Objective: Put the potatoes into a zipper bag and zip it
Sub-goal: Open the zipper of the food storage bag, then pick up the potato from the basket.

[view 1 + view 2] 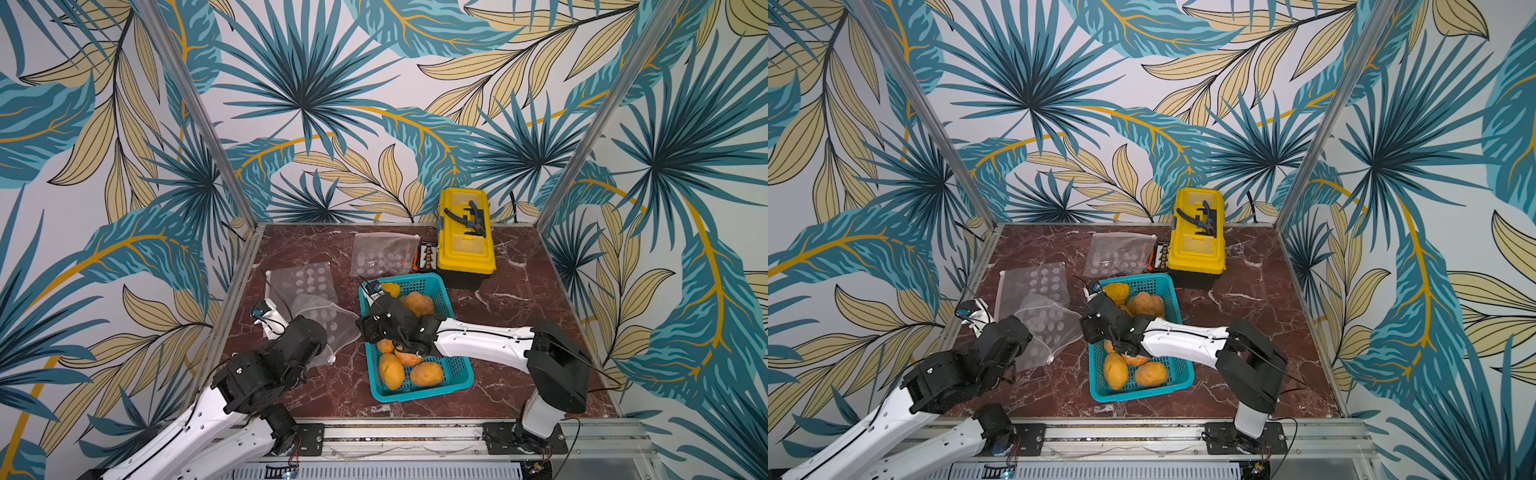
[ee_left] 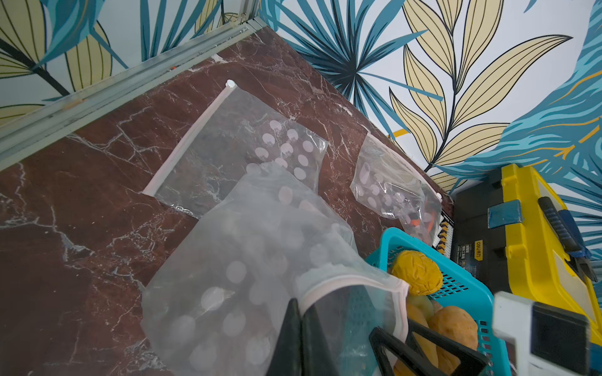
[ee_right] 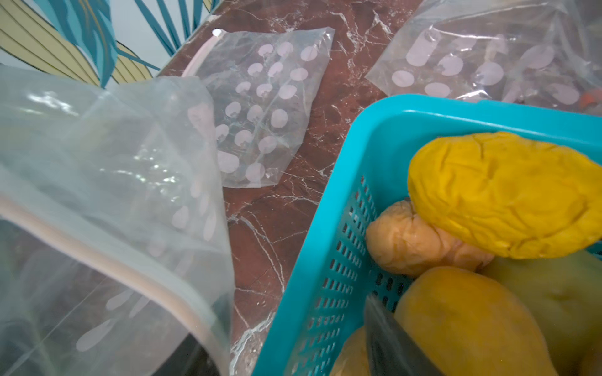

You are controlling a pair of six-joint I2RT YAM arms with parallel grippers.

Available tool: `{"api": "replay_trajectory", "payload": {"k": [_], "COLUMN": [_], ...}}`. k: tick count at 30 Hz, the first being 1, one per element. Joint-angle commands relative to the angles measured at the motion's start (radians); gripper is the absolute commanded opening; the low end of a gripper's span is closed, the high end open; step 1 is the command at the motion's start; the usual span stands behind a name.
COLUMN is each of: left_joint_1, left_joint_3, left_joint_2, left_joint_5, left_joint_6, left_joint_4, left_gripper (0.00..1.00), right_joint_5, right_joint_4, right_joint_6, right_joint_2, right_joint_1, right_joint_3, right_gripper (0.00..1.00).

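The potatoes (image 1: 390,370) lay heaped in the teal basket (image 1: 419,394) in the middle of the red marble table (image 1: 519,299), none of them in a bag. The left gripper (image 2: 303,309) was clamped on the pink zipper rim of the zipper bag (image 2: 247,260), holding its mouth up just beside the basket's left wall while the rest of the bag hung down in the air. The right gripper (image 3: 290,338) hung over that same wall with its jaws apart, one finger down among the potatoes, the other outside the basket behind the bag's film, gripping nothing. A second bag (image 1: 305,282) lay flat farther back, a third bag (image 1: 384,253) beside the yellow toolbox (image 1: 465,245) behind the basket.
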Motion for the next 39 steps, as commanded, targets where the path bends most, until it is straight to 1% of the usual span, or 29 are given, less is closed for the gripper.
{"api": "replay_trajectory", "payload": {"k": [1,3,5,8,11,14,17,20,21,24,29,33,36,39], "left_joint_1": [0.003,0.004,0.004,0.003,0.003,0.003,0.004,0.004,0.002,0.004,0.003,0.004,0.003,0.002], "left_joint_3": [-0.003,0.010,0.024,0.035,0.057,0.048,0.045,0.043,0.043,0.052,0.049,0.056,0.057,0.052], "left_joint_2": [0.003,0.013,0.033,0.070,0.092,0.091,0.095,0.104,0.106,0.112,0.127,0.144,0.147,0.144], "left_joint_5": [0.040,0.057,0.063,0.060,0.075,0.077,0.129,0.142,0.145,0.181,0.193,0.220,0.227,0.232], "left_joint_6": [-0.026,-0.012,0.001,-0.001,0.024,0.051,0.123,0.135,0.146,0.186,0.217,0.240,0.255,0.259], "left_joint_4": [-0.010,-0.007,-0.007,-0.005,-0.004,0.030,0.091,0.108,0.116,0.141,0.177,0.193,0.204,0.211], "left_gripper": [0.00,0.00,0.00,0.00,0.00,0.00,0.00,0.00,0.00,0.00,0.00,0.00,0.00,0.00], "right_joint_5": [0.001,0.017,0.044,0.120,0.188,0.211,0.215,0.210,0.206,0.193,0.164,0.178,0.162,0.156], "right_joint_4": [0.039,0.034,0.009,-0.042,-0.073,-0.093,-0.082,-0.083,-0.081,-0.086,-0.101,-0.120,-0.090,-0.096], "right_joint_6": [-0.005,-0.002,-0.005,0.010,0.026,0.042,0.044,0.038,0.038,0.039,0.051,0.071,0.066,0.061], "right_joint_2": [-0.089,-0.139,-0.184,-0.251,-0.296,-0.306,-0.283,-0.238,-0.224,-0.171,-0.094,-0.063,-0.050,-0.019], "right_joint_1": [-0.002,-0.002,-0.002,-0.003,-0.003,-0.003,-0.004,-0.005,-0.005,-0.012,-0.025,-0.046,-0.066,-0.072], "right_joint_3": [-0.047,-0.078,-0.101,-0.142,-0.192,-0.225,-0.242,-0.226,-0.221,-0.194,-0.152,-0.139,-0.147,-0.118], "right_gripper": [0.74,0.80,0.83,0.84,0.85,0.88,0.94,0.99,0.99,1.00,0.99,0.97,0.96,0.93]}}
